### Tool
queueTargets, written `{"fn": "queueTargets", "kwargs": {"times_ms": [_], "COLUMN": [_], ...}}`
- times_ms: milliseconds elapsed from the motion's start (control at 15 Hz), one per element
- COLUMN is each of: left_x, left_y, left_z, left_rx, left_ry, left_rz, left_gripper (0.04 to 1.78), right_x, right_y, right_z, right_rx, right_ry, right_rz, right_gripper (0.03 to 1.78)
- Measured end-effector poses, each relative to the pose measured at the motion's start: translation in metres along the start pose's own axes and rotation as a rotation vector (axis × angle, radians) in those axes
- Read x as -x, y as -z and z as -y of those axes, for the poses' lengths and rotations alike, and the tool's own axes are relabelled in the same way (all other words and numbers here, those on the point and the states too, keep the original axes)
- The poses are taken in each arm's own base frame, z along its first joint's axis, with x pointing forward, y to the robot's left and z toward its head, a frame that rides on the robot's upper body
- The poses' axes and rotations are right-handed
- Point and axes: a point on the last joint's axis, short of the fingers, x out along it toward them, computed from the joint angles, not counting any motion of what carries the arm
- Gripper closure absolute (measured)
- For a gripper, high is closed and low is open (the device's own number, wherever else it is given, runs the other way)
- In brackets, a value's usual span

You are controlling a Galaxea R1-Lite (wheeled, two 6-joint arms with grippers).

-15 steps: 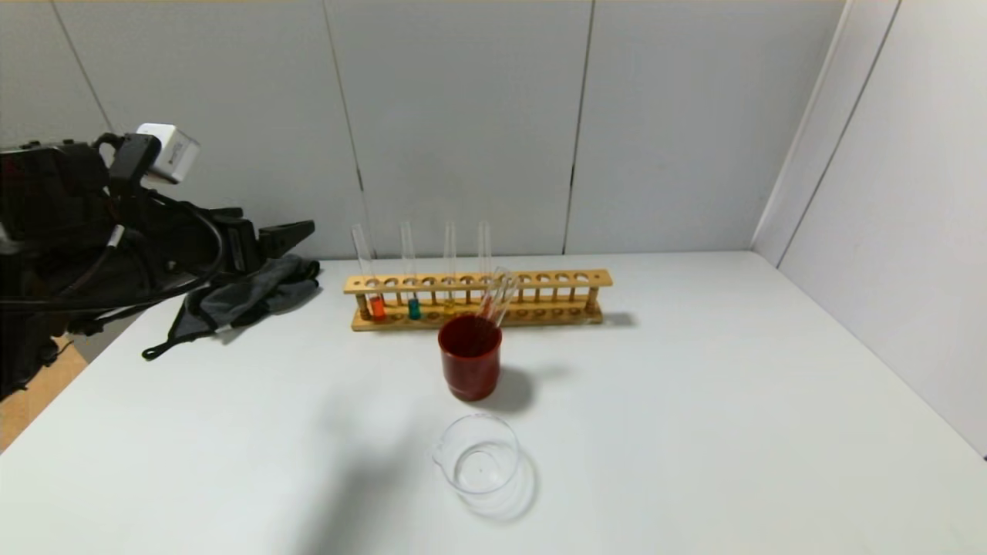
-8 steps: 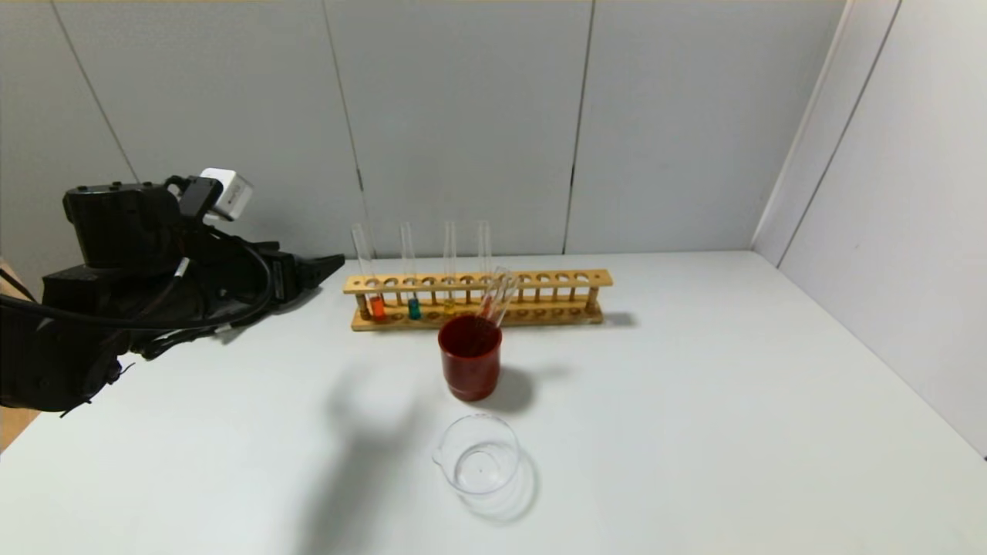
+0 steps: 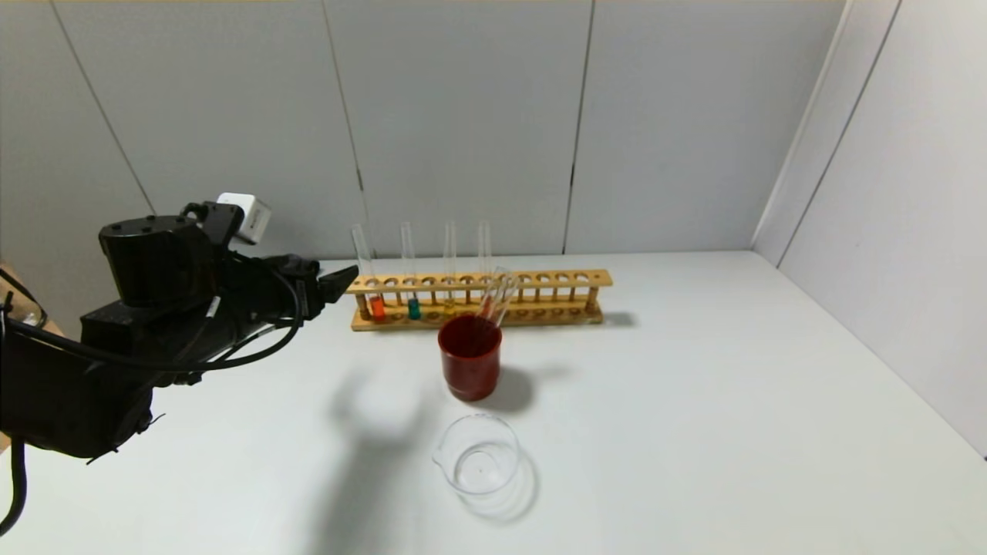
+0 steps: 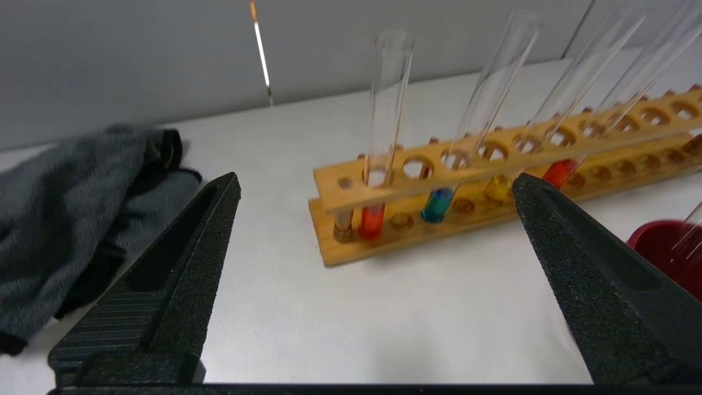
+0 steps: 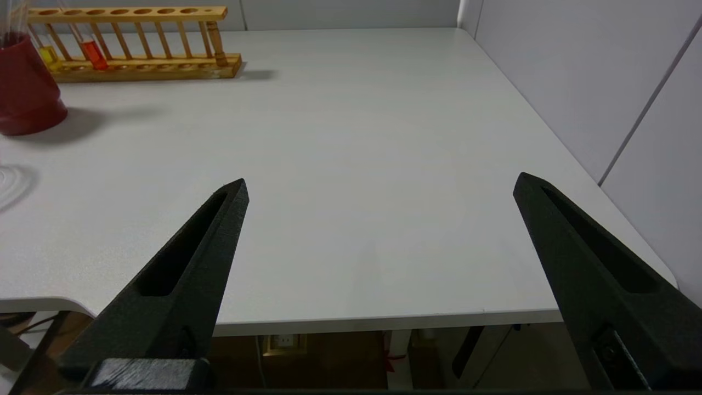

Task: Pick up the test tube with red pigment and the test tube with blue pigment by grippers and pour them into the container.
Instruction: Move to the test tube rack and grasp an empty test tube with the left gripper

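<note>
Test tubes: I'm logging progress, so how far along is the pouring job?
Nothing is poured: the container holds no colour. The red tube and blue tube stand in the rack. The left gripper, open, is beside the red tube. The right gripper is idle, open.

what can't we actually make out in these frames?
- Head view: the grey cloth is hidden behind the left pincer; only the left wrist view shows it.
- Head view: the right pincer is out of frame.
- Right wrist view: the container is cut off by the frame edge, and the red cup partly.
- Head view: tubes in the red cup are too small to count.
- Left wrist view: test tube rack runs off the edge.
</note>
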Motion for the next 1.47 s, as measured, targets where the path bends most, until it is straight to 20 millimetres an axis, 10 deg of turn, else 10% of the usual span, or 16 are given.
{"fn": "queueTargets", "kwargs": {"times_ms": [1467], "left_x": [-0.028], "left_y": [-0.007], "left_z": [-0.069], "left_rx": [0.012], "left_ry": [0.619], "left_rz": [-0.015], "left_gripper": [0.07], "right_x": [0.0], "right_y": [0.0], "right_z": [0.0], "right_rx": [0.0], "right_ry": [0.0], "right_rz": [0.0], "right_gripper": [0.11]}}
